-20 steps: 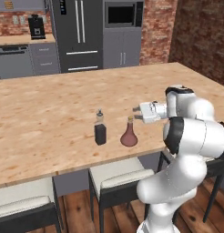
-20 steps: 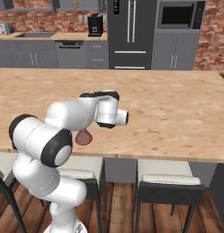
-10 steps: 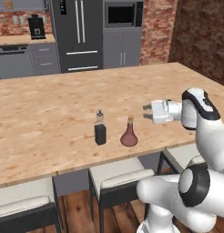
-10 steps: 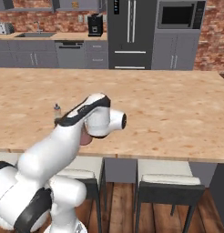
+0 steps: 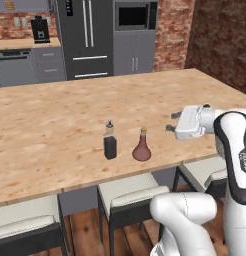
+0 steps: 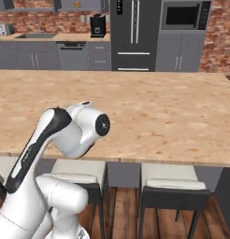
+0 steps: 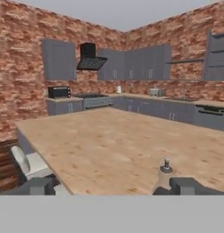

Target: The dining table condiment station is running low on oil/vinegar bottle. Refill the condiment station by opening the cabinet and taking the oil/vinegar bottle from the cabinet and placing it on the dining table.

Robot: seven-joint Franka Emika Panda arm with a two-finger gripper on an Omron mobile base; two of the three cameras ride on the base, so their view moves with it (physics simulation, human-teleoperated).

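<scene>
The oil/vinegar bottle point(image 5: 141, 148), a reddish-brown flask with a cork, stands upright on the dining table point(image 5: 55, 125) near its front edge. My gripper point(image 5: 173, 122) hovers to its right, a short gap away, open and empty, with its fingers pointing toward the flask. In the hand view the two fingertips point(image 7: 39, 186) stand wide apart over the tan table top point(image 7: 114, 145). Grey wall cabinets point(image 7: 148, 61) line the far brick wall. In the right base view my own arm hides the flask, and the table point(image 6: 163, 112) stretches across.
A dark square bottle point(image 5: 110, 143) with a metal pourer point(image 7: 166, 165) stands just left of the flask. Cushioned stools point(image 5: 130, 195) sit under the table's front edge. A dark fridge point(image 5: 85, 37) and microwave point(image 5: 135, 15) stand behind the table.
My gripper has drawn back to the right, away from the flask, which stays upright on the table. The arm has swung wide in both base views.
</scene>
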